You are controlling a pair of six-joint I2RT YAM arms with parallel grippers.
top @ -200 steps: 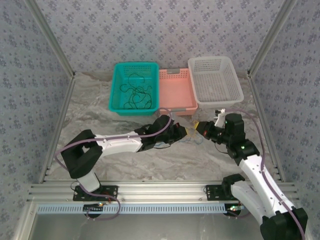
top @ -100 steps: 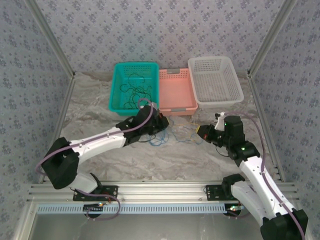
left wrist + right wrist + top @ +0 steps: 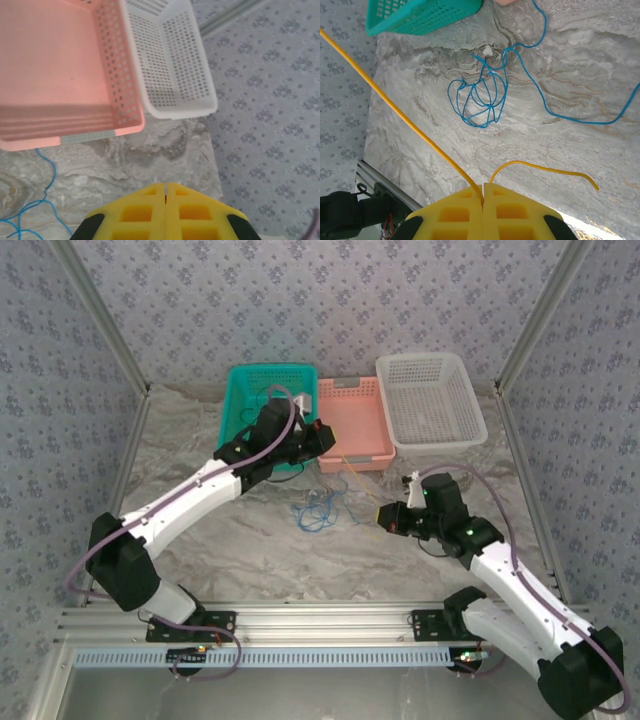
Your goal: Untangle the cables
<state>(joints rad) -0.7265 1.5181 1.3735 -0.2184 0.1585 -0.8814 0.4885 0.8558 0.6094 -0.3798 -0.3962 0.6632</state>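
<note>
A yellow cable (image 3: 410, 120) runs taut from my right gripper (image 3: 483, 185), which is shut on it, up toward my left gripper (image 3: 320, 436); its loose end (image 3: 545, 170) curls on the table. The same cable (image 3: 358, 478) shows as a thin line between the two grippers in the top view. My left gripper (image 3: 165, 185) is shut above the pink basket's front corner, with an orange speck in the seam between its jaws. A tangled blue cable (image 3: 482, 100) lies on the table (image 3: 318, 508) between the arms. Black cables (image 3: 258, 397) lie in the teal basket, mostly under the left arm.
Three baskets stand in a row at the back: teal (image 3: 238, 380), pink (image 3: 352, 390) and white (image 3: 430, 435). Patterned walls with metal posts close in the left and right sides. A metal rail runs along the near edge.
My left arm has swung from beside the right gripper back and left to the baskets, drawing the yellow cable out taut. The blue cable now lies apart on the table. The right gripper shifted slightly nearer.
</note>
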